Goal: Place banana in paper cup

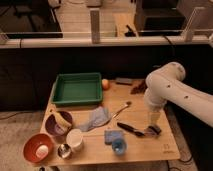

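The banana [61, 120], pale yellow and curved, lies in a purple bowl [51, 126] at the table's front left. The white paper cup [75, 139] stands upright just to the right of and in front of that bowl. My white arm comes in from the right. The gripper [153, 121] points down over the right side of the table, far from the banana and the cup, well above a black-handled tool [138, 130].
A green tray [77, 89] sits at the back left with an orange fruit [105, 84] beside it. A spoon [122, 108], a blue cloth [97, 117], a blue sponge [112, 135] and a small blue cup [118, 146] lie mid-table. A metal cup [64, 150] and a red bowl [36, 148] stand at the front left.
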Controlling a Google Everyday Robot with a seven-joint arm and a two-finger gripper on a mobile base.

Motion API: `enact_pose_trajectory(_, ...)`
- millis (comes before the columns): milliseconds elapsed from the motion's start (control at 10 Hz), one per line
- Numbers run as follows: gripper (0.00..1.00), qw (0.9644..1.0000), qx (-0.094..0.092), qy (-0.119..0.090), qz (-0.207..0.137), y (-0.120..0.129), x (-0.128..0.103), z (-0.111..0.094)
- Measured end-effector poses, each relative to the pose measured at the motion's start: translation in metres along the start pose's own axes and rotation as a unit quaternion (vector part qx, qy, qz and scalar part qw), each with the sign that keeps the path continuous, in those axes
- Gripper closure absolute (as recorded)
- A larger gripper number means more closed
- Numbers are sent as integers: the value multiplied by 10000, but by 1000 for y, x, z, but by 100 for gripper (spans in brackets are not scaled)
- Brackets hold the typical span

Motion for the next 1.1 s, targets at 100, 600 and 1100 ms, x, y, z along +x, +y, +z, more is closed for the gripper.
enact_pose_trajectory(100,20,9999,1,-6,-106,-2,-9,0)
enact_pose_trajectory(600,20,9972,99,39,-739,-17,-68,-4)
enact_pose_trajectory(1100,20,9920,217,83,-1240,-34,-114,-5)
